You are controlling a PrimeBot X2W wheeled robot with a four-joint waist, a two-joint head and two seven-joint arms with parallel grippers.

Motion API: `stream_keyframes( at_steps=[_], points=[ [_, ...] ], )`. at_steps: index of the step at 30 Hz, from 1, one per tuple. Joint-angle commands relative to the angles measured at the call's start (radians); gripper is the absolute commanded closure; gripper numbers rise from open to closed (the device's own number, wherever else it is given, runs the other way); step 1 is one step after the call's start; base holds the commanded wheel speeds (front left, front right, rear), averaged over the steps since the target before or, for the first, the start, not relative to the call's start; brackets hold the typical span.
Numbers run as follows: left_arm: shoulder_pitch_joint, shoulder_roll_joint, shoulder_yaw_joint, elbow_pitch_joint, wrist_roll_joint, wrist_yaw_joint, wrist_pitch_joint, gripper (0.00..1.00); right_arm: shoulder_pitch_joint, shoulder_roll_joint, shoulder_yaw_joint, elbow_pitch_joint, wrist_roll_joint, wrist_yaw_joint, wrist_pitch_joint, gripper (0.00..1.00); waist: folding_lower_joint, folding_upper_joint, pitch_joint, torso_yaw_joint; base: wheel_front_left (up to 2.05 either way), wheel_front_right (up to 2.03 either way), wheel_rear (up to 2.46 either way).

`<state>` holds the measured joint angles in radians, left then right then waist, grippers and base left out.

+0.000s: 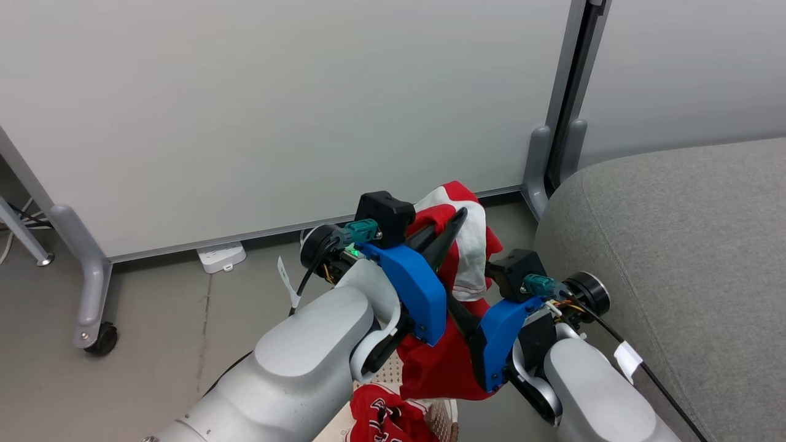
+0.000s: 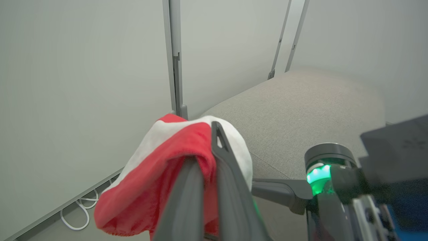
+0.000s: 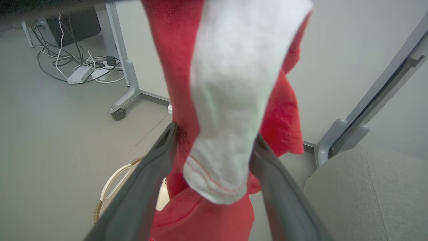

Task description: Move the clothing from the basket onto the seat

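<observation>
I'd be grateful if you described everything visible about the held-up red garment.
The raised garment is soft red fabric with a white panel edged by thin red stripes. It hangs crumpled above the basket, beside the sofa, pinched by the shut left hand; its white panel droops between the fingers of the open right hand.

Even soft indoor light, faint shadows, blurred wrist-view foregrounds

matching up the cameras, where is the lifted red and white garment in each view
head view: red and white garment at the centre of the picture
left wrist view: garment lower left of centre, draped over the left gripper
right wrist view: garment at centre, hanging down inside the open right gripper
shared landmark: grey sofa, to the right in every view
</observation>
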<state>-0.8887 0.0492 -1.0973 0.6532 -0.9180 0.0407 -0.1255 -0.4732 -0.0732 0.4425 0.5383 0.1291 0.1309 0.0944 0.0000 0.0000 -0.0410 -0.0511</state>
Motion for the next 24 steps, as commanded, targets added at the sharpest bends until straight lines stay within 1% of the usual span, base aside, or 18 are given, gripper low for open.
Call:
stream_keyframes(
  at_steps=[1, 2, 3, 10, 15, 24],
  points=[
    [-0.02, 0.002, -0.004, 0.001, -0.007, 0.002, -0.01, 1.0, -0.023, -0.002, 0.01, 0.024, 0.013, 0.0, -0.009, 0.46, 0.0, 0.0, 0.0, 0.001, 0.0, 0.0, 0.0],
    [-0.022, 0.002, -0.009, 0.002, -0.012, 0.004, -0.012, 1.0, -0.035, -0.002, 0.018, 0.041, 0.02, 0.0, -0.015, 0.98, 0.0, 0.0, 0.0, 0.003, 0.0, 0.0, 0.0],
    [-0.023, 0.002, -0.015, 0.004, -0.016, 0.006, -0.014, 1.0, -0.045, -0.001, 0.024, 0.056, 0.026, 0.0, -0.021, 1.0, 0.0, 0.0, -0.001, 0.004, 0.0, 0.0, 0.0],
    [-0.036, 0.002, -0.041, 0.017, -0.05, 0.014, -0.033, 1.0, -0.085, 0.001, 0.046, 0.125, 0.048, 0.0, -0.069, 1.0, 0.0, 0.0, -0.003, 0.008, 0.0, 0.0, 0.0],
    [-0.042, 0.002, -0.056, 0.037, -0.068, 0.01, -0.044, 1.0, -0.097, 0.0, 0.056, 0.153, 0.052, 0.0, -0.096, 1.0, 0.0, 0.0, -0.005, 0.005, 0.0, 0.0, 0.0],
    [-0.058, 0.002, -0.084, 0.058, -0.093, 0.017, -0.06, 1.0, -0.111, 0.003, 0.067, 0.188, 0.06, 0.0, -0.119, 1.0, 0.0, 0.0, -0.006, 0.004, 0.0, 0.0, 0.0]
  ],
)
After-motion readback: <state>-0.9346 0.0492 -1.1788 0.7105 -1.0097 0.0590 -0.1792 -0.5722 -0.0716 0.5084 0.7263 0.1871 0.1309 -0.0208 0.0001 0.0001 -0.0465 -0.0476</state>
